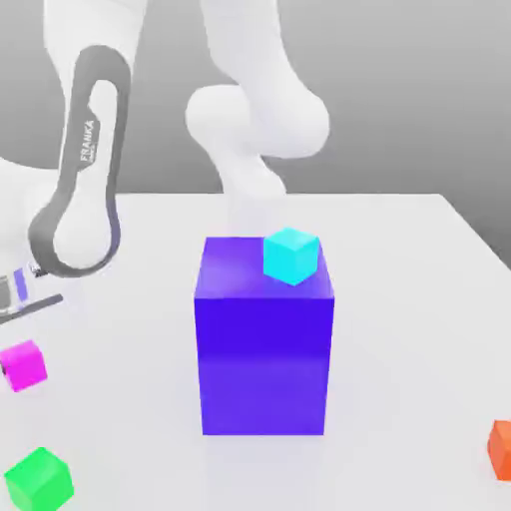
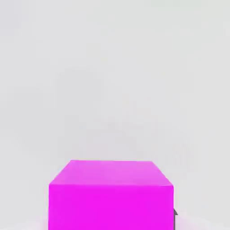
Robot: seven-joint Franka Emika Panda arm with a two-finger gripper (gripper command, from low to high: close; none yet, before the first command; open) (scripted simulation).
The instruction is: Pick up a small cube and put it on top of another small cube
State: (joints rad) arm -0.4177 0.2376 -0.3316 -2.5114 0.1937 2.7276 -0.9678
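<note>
The small magenta cube (image 1: 22, 364) sits at the far left of the exterior view, near the white table's edge. My gripper (image 1: 20, 311) hangs just above it, mostly cut off by the frame's edge. In the hand view the magenta cube (image 2: 111, 195) looms large and close, showing its top and one side face. A small cyan cube (image 1: 290, 255) rests on top of the big blue-violet block (image 1: 263, 339), toward its right side. A small green cube (image 1: 38, 479) lies in front of the magenta one.
An orange cube (image 1: 502, 449) lies at the exterior view's right edge. The tall blue-violet block stands mid-table. My white arm (image 1: 85, 170) curves down from the back at the left.
</note>
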